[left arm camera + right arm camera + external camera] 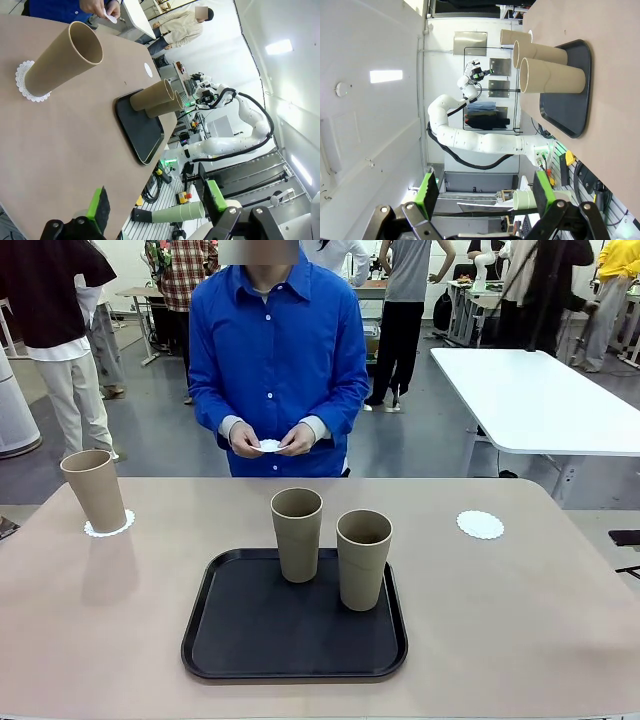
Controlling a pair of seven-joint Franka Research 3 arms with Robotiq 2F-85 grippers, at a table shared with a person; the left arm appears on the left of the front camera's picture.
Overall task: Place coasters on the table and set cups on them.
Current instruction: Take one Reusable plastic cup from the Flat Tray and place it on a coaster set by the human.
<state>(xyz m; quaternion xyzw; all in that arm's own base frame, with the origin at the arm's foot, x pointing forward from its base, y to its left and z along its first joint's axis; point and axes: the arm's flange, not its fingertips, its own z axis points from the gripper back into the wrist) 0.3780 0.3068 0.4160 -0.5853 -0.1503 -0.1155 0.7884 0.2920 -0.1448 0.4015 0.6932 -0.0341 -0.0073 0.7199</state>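
A: What is to be feared on the table (90,640)?

B: Little. Its beige top is mostly bare. More is risked at the black tray (230,640) in the middle: if a cup is dragged rather than lifted, the raised rim could be caught and the tray shoved along.

A: And where are the cups found?

B: The left cup (95,490) is seen upright on the left coaster (112,529), near the table's left edge. The rear cup (297,533) and the front cup (363,558) are stood on the tray, just beside each other. When one is gripped, its neighbour could be knocked over by the outer finger. Both are tall and tapered, so a cup could be tipped by a grip taken too high, or let slip through the pads.

A: How are the claws set?

B: The left gripper (156,202) and the right gripper (486,192) are both spread wide, with nothing held, and both are drawn well back from the tray.

A: And the remaining coasters?

B: The bare coaster (480,524) is laid flat at the robot's right. The held coaster (269,446) is pinched between the person's hands (245,438) at the far edge. Such light paper could be pushed aside or crumpled by a cup base lowered off-centre. The hands could also be met by an arm if a reach is made while that coaster is being laid down.
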